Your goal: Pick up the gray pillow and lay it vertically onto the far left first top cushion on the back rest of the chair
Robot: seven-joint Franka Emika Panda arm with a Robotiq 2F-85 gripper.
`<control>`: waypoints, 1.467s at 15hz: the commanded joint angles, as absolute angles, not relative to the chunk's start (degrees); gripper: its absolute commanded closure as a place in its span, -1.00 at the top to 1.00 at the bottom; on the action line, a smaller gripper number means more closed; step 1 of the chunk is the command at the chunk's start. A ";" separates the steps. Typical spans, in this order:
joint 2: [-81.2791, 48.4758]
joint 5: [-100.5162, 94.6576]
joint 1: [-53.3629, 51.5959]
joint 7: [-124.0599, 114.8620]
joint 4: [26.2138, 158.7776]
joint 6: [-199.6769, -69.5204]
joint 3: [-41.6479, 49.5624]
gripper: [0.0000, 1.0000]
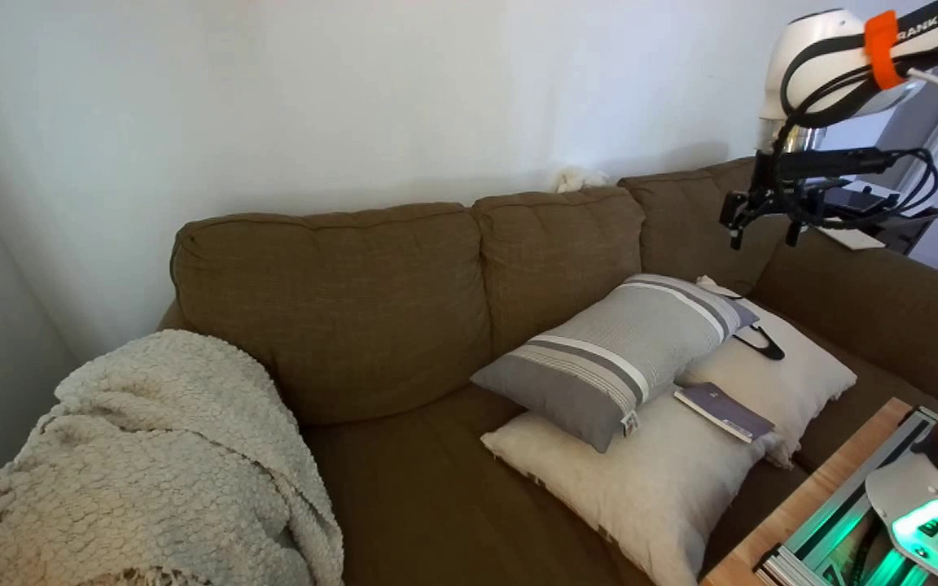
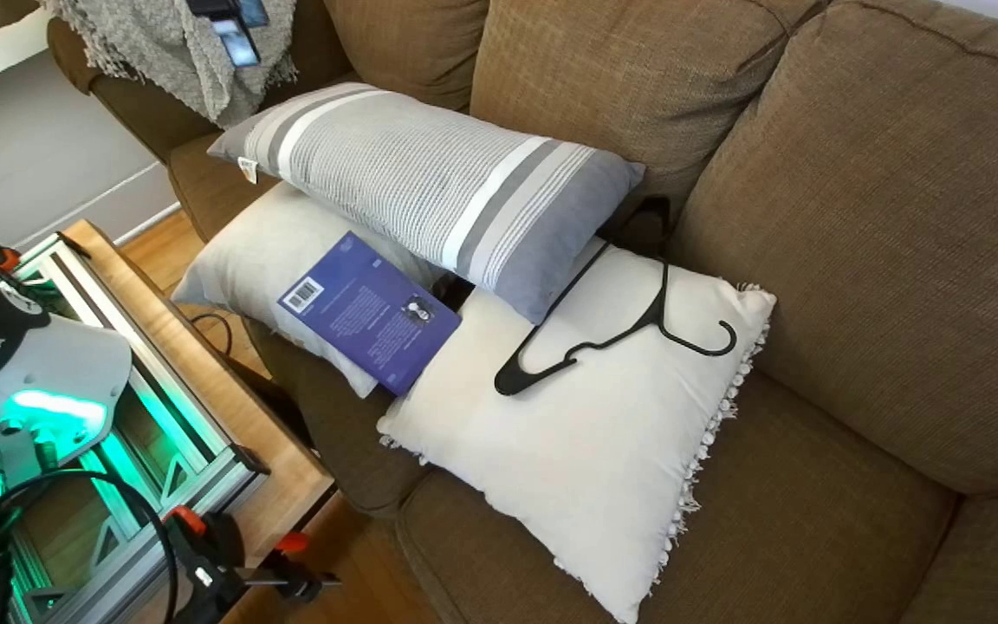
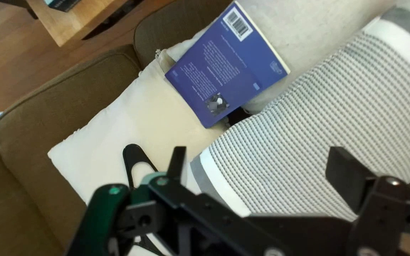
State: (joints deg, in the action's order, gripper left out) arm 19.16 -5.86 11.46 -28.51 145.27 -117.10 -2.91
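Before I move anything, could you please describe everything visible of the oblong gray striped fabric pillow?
The gray pillow looks plump, with a ribbed center, white and gray bands, darker gray ends and a white corner tag. Ungripped, it lies broad side up over two pale fabric pillows, partly hiding a black plastic hanger.

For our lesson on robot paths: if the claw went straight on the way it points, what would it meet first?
Probably the striped pillow, which shows between the spread fingers of the claw in the wrist view, though its distance is unclear.
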 commanded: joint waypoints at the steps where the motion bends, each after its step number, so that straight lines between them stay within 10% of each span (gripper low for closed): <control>1: 8.06 -2.40 11.09 -33.34 141.79 -117.80 -0.72 1.00; 22: -27.19 9.86 -0.98 -65.29 117.18 -128.82 6.46 1.00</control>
